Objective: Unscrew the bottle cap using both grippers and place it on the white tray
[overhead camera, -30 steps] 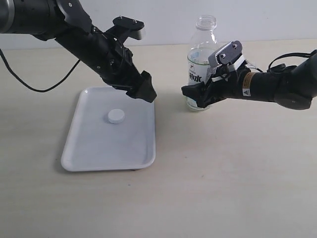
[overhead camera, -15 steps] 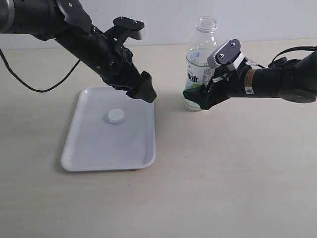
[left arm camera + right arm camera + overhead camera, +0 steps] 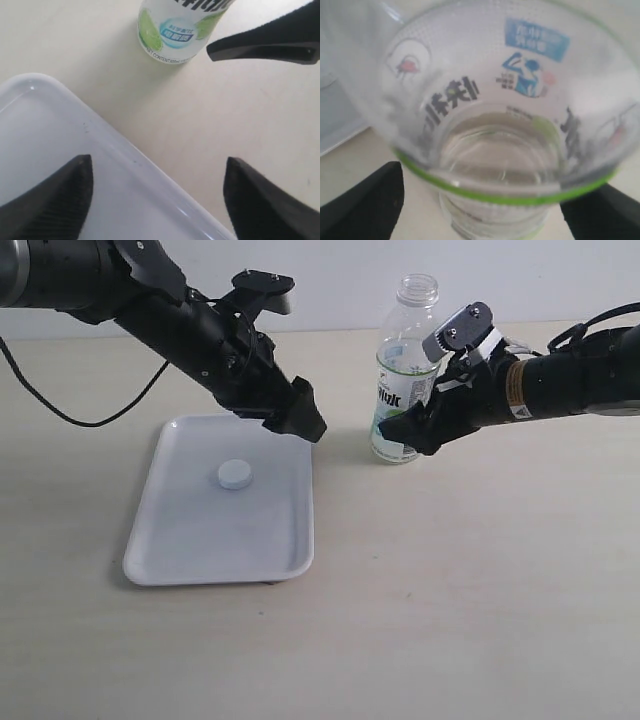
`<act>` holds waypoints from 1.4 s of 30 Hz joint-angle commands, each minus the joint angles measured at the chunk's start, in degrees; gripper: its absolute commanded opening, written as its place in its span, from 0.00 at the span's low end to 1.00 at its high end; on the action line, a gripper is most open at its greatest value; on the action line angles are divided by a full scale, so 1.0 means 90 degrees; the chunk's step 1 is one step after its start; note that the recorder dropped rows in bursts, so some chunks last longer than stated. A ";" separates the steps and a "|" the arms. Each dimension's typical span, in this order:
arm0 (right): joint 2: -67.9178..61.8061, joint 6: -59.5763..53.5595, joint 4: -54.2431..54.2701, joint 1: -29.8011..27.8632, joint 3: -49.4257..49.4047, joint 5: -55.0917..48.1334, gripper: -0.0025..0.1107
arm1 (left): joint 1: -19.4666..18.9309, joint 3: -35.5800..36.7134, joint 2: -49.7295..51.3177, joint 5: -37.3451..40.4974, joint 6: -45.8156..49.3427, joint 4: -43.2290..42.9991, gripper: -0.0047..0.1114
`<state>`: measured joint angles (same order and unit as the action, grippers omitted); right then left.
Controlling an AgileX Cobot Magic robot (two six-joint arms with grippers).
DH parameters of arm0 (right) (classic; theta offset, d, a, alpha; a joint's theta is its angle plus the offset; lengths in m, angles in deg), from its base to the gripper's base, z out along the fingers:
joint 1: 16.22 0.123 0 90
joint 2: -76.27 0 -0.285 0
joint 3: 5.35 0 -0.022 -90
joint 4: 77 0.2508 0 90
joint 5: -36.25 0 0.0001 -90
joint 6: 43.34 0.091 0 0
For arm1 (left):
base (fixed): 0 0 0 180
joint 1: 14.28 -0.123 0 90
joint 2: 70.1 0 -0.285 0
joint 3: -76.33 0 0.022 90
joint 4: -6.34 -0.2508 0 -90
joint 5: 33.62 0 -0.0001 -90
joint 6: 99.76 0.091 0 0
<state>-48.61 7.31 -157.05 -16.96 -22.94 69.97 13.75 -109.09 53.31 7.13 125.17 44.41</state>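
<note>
The white bottle cap (image 3: pixel 235 475) lies loose on the white tray (image 3: pixel 180 540), in its far half. The bottle (image 3: pixel 405 350) stands uncapped on the table just right of the tray, leaning slightly; its lime label shows in the left wrist view (image 3: pixel 175 30). My left gripper (image 3: pixel 305 420) hangs open over the tray's far right rim (image 3: pixel 125 150), its fingertips (image 3: pixel 82 172) wide apart with nothing between them (image 3: pixel 157 161). My right gripper (image 3: pixel 405 432) is open around the bottle's lower body (image 3: pixel 510 100), a black finger on each side (image 3: pixel 482 192).
A black cable (image 3: pixel 90 418) loops over the table at the left, behind the tray. The right gripper's finger (image 3: pixel 265 47) also shows in the left wrist view beside the bottle. Bare tan tabletop (image 3: pixel 450 590) lies in front.
The right arm has risen and shifted a little right. The left gripper has edged right and up. The cap has not moved.
</note>
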 commanded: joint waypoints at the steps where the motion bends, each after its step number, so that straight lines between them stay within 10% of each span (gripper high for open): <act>1: 0.0073 0.0637 -0.0651 -0.0009 -0.0031 -0.0228 0.73 | -0.0010 0.0019 -0.0063 0.0061 0.0039 0.0192 0.53; 15: 0.0557 0.3192 -0.2210 -0.0234 -0.0055 -0.0389 0.73 | -0.0010 0.0019 -0.0068 0.0217 0.0145 0.0558 0.04; 26: 0.0841 0.3435 -0.2210 -0.0917 -0.0241 0.0291 0.71 | -0.0010 0.0385 -0.0786 0.0055 0.0505 0.0877 0.04; 30: 0.0967 0.3522 -0.2210 -0.0928 -0.0347 0.0378 0.48 | -0.0010 0.0855 -0.1377 -0.0545 0.0694 0.1215 0.04; 33: 0.1116 0.3423 -0.2210 -0.0928 -0.0426 0.0437 0.02 | -0.0010 0.1632 -0.2418 -0.1627 0.1140 0.1751 0.04; 42: 0.2065 0.0706 0.0737 -0.0928 -0.1432 0.0514 0.02 | -0.0010 0.3974 -0.5491 -0.5667 0.1265 0.2473 0.04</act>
<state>-33.37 20.93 -158.22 -24.99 -33.11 73.95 13.75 -75.65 9.01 -38.67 138.04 66.26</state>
